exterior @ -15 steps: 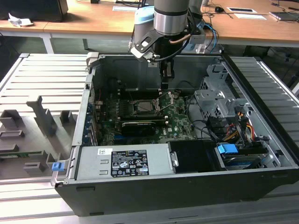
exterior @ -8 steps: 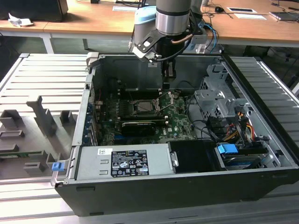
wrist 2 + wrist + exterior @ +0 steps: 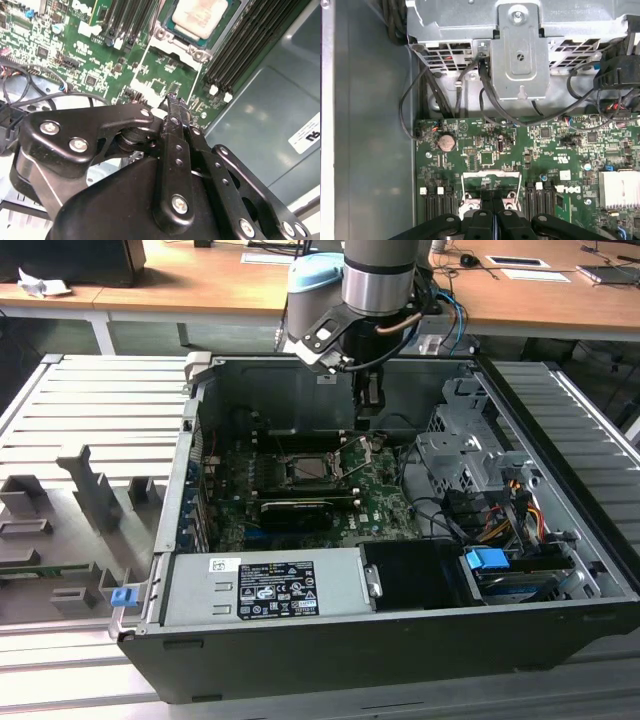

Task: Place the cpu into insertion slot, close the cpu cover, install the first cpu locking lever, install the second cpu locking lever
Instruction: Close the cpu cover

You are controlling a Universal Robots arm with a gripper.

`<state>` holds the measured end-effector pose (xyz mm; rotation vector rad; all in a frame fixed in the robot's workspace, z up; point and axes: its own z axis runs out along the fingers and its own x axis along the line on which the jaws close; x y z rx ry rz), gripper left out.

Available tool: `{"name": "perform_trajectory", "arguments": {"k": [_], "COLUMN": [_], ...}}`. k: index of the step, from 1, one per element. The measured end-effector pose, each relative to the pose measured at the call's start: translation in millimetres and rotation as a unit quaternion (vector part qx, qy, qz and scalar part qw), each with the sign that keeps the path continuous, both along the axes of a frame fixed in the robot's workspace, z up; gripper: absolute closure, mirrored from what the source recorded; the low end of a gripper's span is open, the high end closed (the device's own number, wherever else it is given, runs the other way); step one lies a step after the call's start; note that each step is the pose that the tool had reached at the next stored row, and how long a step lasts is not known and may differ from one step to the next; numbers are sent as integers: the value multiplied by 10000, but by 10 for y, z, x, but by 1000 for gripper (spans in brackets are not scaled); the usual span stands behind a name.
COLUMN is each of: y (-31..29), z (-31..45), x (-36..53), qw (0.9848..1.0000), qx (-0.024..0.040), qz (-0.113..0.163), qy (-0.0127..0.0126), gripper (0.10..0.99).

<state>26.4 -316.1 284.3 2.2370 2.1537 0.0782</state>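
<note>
The exterior view is showing the arm reaching down into the open computer case (image 3: 300, 650), with the gripper (image 3: 368, 415) hanging just above the motherboard (image 3: 385, 505). The second wrist view is giving the close look: the cpu (image 3: 200, 17) is lying flat in the insertion slot (image 3: 176, 42), its pale silver-grey top facing up (slightly mottled). In both wrist views the fingers (image 3: 482, 220) are pressing together with nothing seen between them. Their tips are sitting at the free edge of the cpu cover (image 3: 492, 174), a thin silvery frame swung open off the slot.
</note>
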Motion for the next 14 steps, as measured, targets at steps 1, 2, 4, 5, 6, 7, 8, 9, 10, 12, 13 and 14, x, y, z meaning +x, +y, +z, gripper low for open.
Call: {"name": "perform_trajectory", "arguments": {"k": [1, 2, 4, 5, 6, 7, 8, 9, 10, 12, 13, 14], "y": [0, 0, 0, 0, 0, 0, 0, 0, 0, 0, 0, 0], "z": [0, -1, -3, -5, -8, -12, -18, -31, -46, -105, -123, -143], "x": [15, 40, 70, 82, 85, 87, 89, 89, 89, 98, 106, 119], "qw": [10000, 10000, 10000, 10000, 10000, 10000, 10000, 10000, 10000, 10000, 10000, 10000], "qx": [0, 0, 1, 0, 0, 1, 1, -1, -2, -3, -3, -3], "qz": [0, 0, 0, 0, 1, 0, 1, 0, 0, 1, 5, 9], "qy": [0, 0, 0, 0, 0, 0, 0, -2, -2, -2, -2, -1], "gripper": [980, 980, 980, 980, 980, 980, 980, 980, 980, 980, 980, 980]}}
